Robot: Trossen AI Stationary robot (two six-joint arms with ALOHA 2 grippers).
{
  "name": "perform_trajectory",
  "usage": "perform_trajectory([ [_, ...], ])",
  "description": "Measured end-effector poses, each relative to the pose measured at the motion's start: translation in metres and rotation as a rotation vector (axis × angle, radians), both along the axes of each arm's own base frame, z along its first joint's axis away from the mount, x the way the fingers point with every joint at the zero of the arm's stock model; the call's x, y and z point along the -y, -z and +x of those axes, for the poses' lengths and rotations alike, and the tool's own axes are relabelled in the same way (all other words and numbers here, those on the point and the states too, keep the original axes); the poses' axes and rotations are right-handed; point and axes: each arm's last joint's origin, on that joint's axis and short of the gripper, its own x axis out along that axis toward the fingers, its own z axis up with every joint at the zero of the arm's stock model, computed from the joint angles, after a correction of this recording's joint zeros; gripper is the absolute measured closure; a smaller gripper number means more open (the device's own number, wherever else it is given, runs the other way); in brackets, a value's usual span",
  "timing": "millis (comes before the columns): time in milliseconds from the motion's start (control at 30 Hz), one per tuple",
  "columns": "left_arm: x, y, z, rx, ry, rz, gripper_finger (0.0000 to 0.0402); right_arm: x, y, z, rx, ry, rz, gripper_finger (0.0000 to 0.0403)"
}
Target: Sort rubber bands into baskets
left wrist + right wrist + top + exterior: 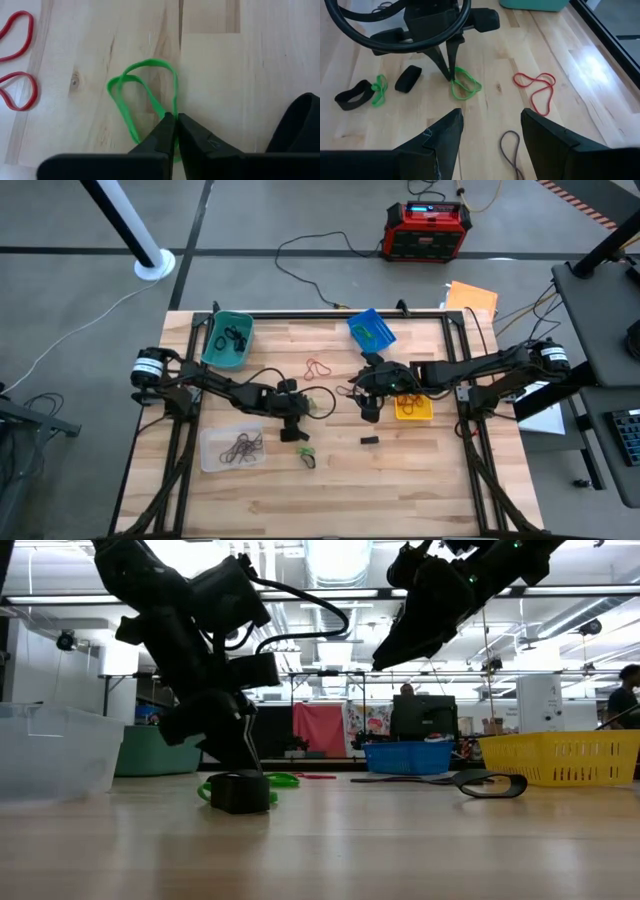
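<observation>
While the left gripper [176, 131] stands down on the wooden table [420, 480] near its middle, its fingers are pinched together on the edge of a green rubber band [142, 95] that otherwise lies flat on the boards. At the far left of the table the teal basket [228, 340] sits by the back edge and holds a few dark bands. Nearer the front on the same side, the clear basket [232, 448] contains a tangle of dark brown bands [243, 446]. Just in front of the left gripper lie a second green band [379, 90] and a broad black band [353, 94], side by side on the boards. A red rubber band [319, 367] rests loose on the table between the two arms, toward the back. The blue basket [371, 329] stands at the back edge right of centre, with something green inside. The right gripper [490, 137] hangs above the table just beside the yellow basket [414, 409], its fingers spread wide and holding nothing; a thin grey band [511, 147] lies on the wood beneath it. Contents of the yellow basket are only partly hidden by the right arm. A second black band [370, 441] lies alone toward the front.
</observation>
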Motion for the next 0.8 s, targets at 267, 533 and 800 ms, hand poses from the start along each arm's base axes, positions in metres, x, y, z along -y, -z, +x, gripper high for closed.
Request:
perform_trajectory([
  [267, 0.002, -0.007, 0.001, 0.042, -0.007, 0.048, 0.0401, 0.000, 0.000, 0.000, 0.000, 0.003, 0.004, 0.0207],
  [533, 0.007, -0.045, 0.002, 0.244, 0.046, 0.065, 0.0401, 0.000, 0.002, -0.001, -0.005, 0.003, 0.004, 0.0207],
  [800, 0.006, -0.085, -0.004, 0.527, 0.063, 0.074, 0.0402, -0.001, 0.007, -0.001, 0.048, -0.022, -0.028, 0.0207],
])
